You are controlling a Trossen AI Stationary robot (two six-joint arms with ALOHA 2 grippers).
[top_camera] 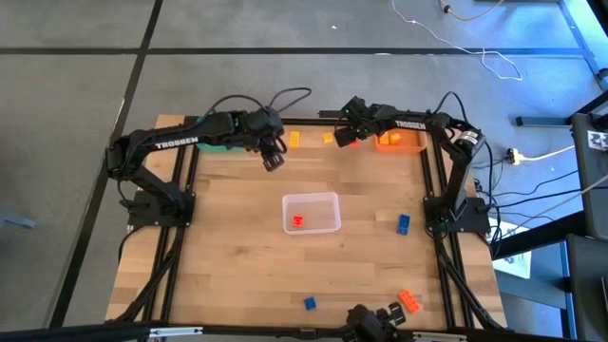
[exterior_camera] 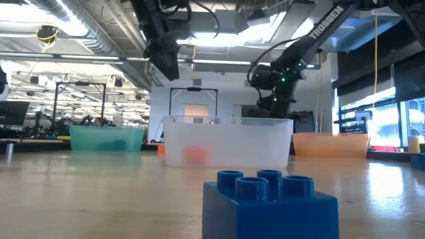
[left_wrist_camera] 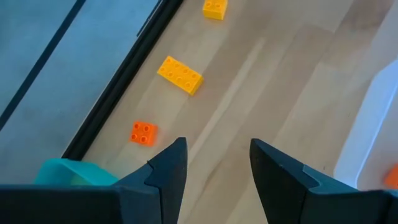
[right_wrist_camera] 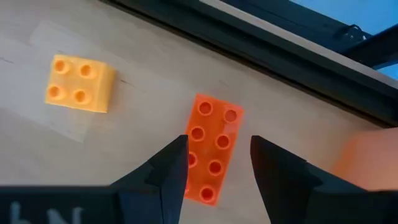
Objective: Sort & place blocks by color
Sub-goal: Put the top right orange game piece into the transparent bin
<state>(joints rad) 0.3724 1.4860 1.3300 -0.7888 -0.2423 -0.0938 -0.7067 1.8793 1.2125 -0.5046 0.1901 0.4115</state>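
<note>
Right pincer (right_wrist_camera: 217,158) spread above one red-orange block (right_wrist_camera: 212,149) (left pincer (left_wrist_camera: 217,162) spread too)

Clear bin (top_camera: 312,213), teal bin (exterior_camera: 106,138), orange bin (exterior_camera: 330,144)

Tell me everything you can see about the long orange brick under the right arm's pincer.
The long orange brick is a glossy plastic two-by-four studded piece, eight round studs facing up, lying flat on the wooden table near its dark edge rail. The right pincer hangs open above it, one finger to each side; whether they touch it cannot be told. A square yellow-orange four-stud brick lies apart from it, and the orange bin sits close by.
</note>
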